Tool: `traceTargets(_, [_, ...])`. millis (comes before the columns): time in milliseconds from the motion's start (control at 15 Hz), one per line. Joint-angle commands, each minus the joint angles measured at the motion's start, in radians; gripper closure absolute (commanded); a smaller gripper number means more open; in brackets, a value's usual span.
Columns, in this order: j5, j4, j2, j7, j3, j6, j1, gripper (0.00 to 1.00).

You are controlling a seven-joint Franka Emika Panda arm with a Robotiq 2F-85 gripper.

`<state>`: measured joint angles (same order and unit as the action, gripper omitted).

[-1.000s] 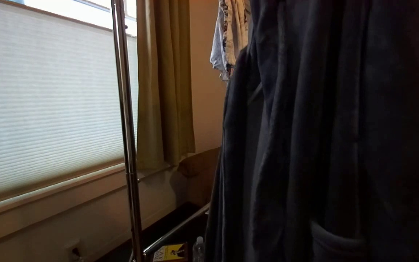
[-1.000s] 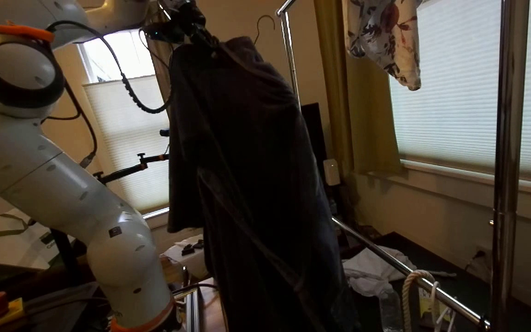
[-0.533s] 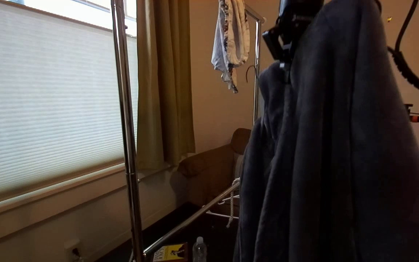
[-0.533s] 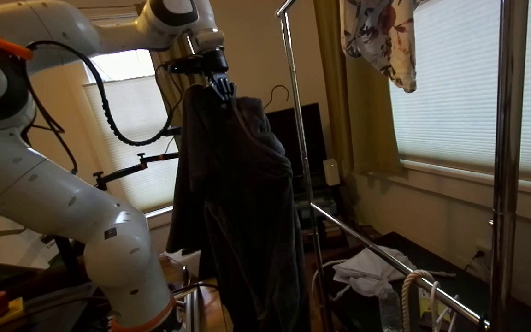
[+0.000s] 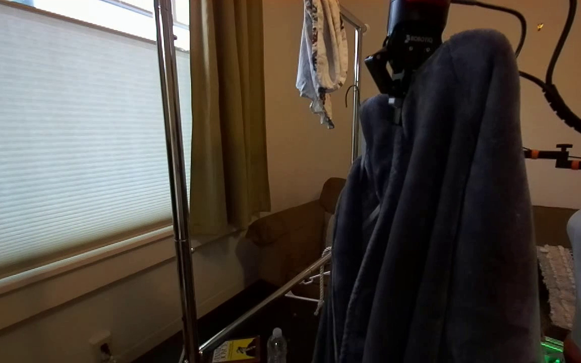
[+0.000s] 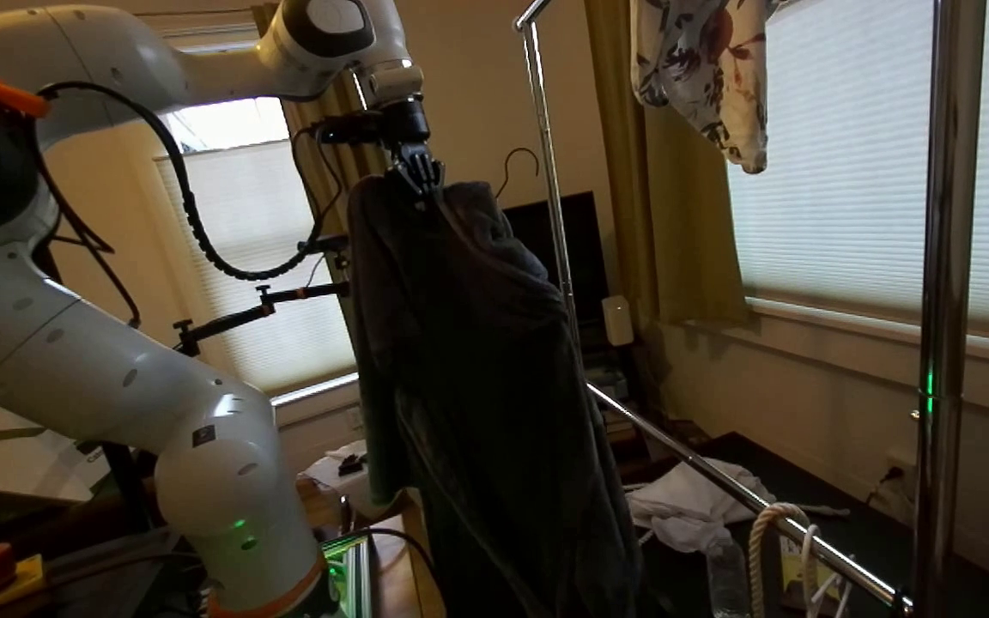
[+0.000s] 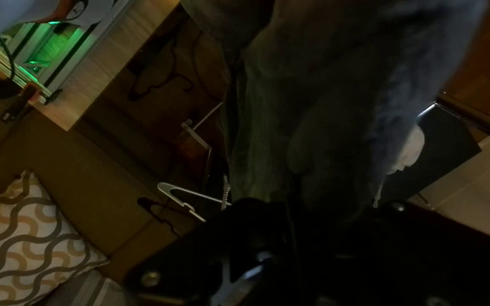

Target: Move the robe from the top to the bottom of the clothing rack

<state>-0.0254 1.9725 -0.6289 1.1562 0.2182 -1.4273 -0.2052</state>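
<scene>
1. Step in hand, as I judge it: the carry between the two levels. The robe (image 6: 494, 369) hangs in mid-air beside the clothing rack (image 6: 945, 275), off the top and not yet on the lower rail (image 6: 675, 445).
2. The jaws are closed on the robe's fabric near the collar.
3. The hanger hook (image 6: 518, 159) sticks up at two o'clock from the jaws and seems to catch no rail. The lower rail runs at four o'clock from the robe's middle.
4. Next likely comes lowering the robe and swinging the hook over the lower rail, clear of the rope (image 6: 757, 558) looped there. With so much cloth below the grip, the bottom may bunch up.
5. The robe is dark grey-blue, thick and plush, falling in long, heavy folds. In an exterior view one shoulder (image 5: 479, 55) bulges round at two o'clock from the jaws; the hem is out of frame.
</scene>
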Motion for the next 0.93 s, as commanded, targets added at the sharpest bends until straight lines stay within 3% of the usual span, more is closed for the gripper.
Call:
traceTargets(0, [-0.038,0.026,0.008,-0.032,0.021,-0.019,0.056,0.98])
traceTargets(533, [-0.129,0.305,0.121,-0.033,0.071,-0.132,0.049,0.98])
traceTargets(733, [-0.147,0.398,0.205,-0.062,0.095,-0.250,0.030,0.98])
traceTargets(867, [-0.113,0.385,0.287,-0.089,0.110,-0.329,0.028,0.98])
